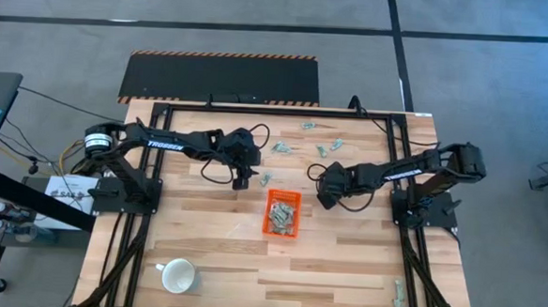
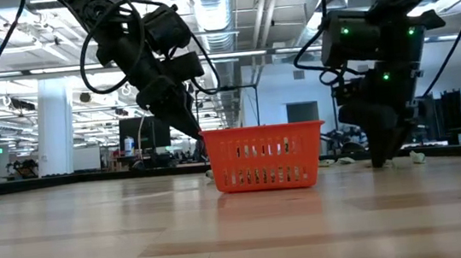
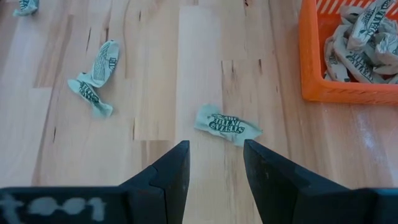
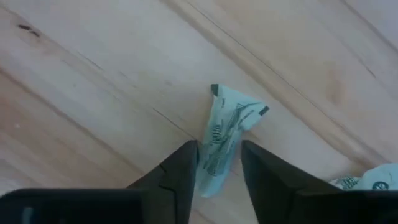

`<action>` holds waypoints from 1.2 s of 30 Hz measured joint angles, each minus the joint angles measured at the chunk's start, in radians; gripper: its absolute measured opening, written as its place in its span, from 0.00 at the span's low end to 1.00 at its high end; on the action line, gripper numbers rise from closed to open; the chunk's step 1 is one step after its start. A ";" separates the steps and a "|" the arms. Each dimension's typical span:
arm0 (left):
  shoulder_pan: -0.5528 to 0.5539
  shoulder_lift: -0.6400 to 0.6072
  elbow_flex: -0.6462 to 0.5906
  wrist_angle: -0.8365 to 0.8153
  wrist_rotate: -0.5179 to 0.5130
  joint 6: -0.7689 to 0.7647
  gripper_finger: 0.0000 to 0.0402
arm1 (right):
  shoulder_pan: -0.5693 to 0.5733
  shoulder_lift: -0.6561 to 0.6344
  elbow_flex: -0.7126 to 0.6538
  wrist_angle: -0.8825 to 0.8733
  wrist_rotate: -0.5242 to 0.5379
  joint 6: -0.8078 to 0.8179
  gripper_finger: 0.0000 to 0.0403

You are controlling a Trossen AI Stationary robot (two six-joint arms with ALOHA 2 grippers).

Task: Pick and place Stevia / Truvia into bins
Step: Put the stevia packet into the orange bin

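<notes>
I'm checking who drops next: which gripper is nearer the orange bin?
Roughly even, the left slightly nearer. The left gripper hovers just off the orange bin, above a loose sachet; the right gripper is down at another sachet opposite.

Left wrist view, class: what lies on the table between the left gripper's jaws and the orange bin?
One crumpled green-and-white sachet lies on bare wood just ahead of the left gripper, short of the orange bin.
</notes>
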 joint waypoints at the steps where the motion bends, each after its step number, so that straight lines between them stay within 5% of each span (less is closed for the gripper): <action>1: 0.000 0.000 0.000 0.000 0.000 -0.005 0.35 | 0.000 -0.003 -0.001 0.003 -0.001 -0.006 0.26; 9: 0.000 0.000 0.000 -0.001 -0.002 -0.027 0.35 | 0.000 -0.036 -0.006 0.030 0.006 -0.060 0.02; 20: 0.003 0.000 0.000 -0.020 -0.002 -0.070 0.35 | 0.056 -0.105 0.010 0.103 0.001 -0.083 0.01; 28: 0.005 0.000 0.000 0.014 -0.001 -0.092 0.35 | 0.143 -0.201 0.062 0.257 0.019 -0.251 0.01; 36: 0.005 0.031 0.000 0.033 0.003 -0.122 0.35 | 0.164 -0.136 0.062 0.472 -0.131 -0.393 0.01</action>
